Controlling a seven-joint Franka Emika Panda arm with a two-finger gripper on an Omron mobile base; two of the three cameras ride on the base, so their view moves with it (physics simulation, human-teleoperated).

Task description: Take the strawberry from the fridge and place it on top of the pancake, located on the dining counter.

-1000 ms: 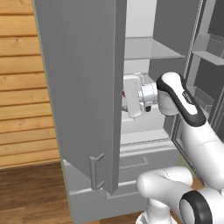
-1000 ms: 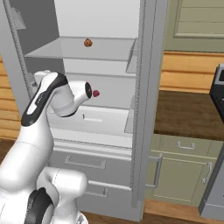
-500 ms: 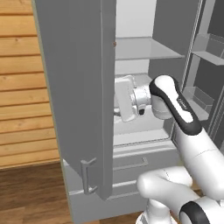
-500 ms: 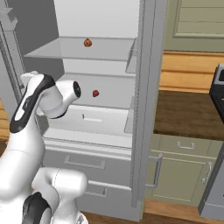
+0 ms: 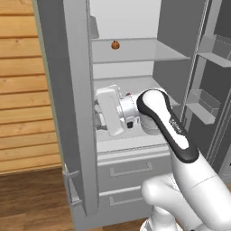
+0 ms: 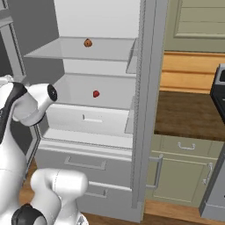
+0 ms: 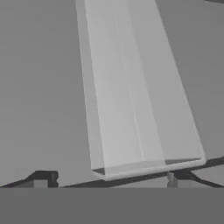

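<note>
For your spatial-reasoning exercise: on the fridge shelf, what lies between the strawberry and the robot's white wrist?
Nothing: in the right base view, bare white shelf separates the strawberry from the wrist.

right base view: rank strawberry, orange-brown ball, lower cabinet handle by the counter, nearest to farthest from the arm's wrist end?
1. strawberry: middle fridge shelf, just right of the wrist end.
2. orange-brown ball: upper shelf, above and right.
3. cabinet handle: outside the fridge, far right under the counter.
</note>
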